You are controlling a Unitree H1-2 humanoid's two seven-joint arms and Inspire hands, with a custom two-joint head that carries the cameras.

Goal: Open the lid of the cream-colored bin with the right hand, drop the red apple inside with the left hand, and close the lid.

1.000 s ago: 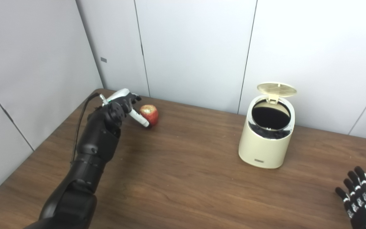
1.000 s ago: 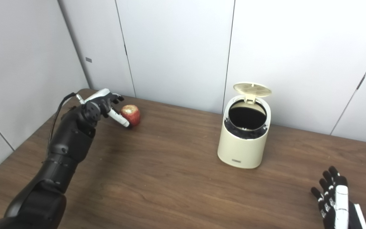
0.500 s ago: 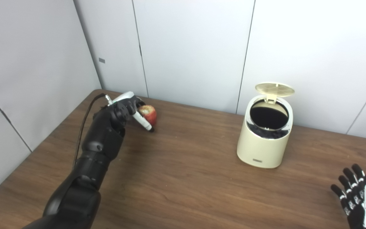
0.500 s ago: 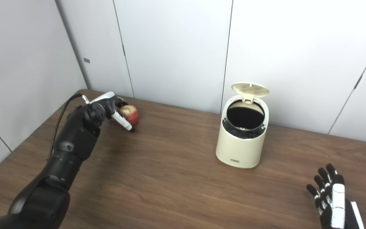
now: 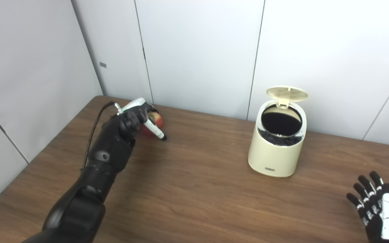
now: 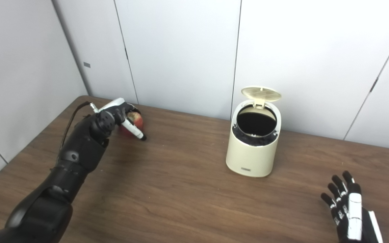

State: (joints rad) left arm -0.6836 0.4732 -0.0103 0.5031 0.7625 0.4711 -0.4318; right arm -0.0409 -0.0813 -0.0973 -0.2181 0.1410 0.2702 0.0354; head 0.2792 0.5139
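Note:
The red apple (image 5: 156, 118) sits on the brown table near its far left corner. My left hand (image 5: 136, 116) is cupped around it from the left, fingers over its top and back, thumb stretched across its front with the tip near the table. The hand hides most of the apple, and no firm grip shows. The cream-colored bin (image 5: 275, 148) stands right of centre with its lid (image 5: 286, 93) tipped up and back, so the dark inside shows. My right hand (image 5: 378, 212) is open and empty, fingers spread, low at the near right.
Grey wall panels close off the table (image 5: 194, 189) at the back and left, just behind the apple and the bin. A black cable (image 5: 95, 125) runs along my left forearm. Bare wood lies between the apple and the bin.
My left hand has moved right onto the apple and wrapped further around it, covering more of it. The camera has shifted slightly. The bin, lid and right hand keep their places.

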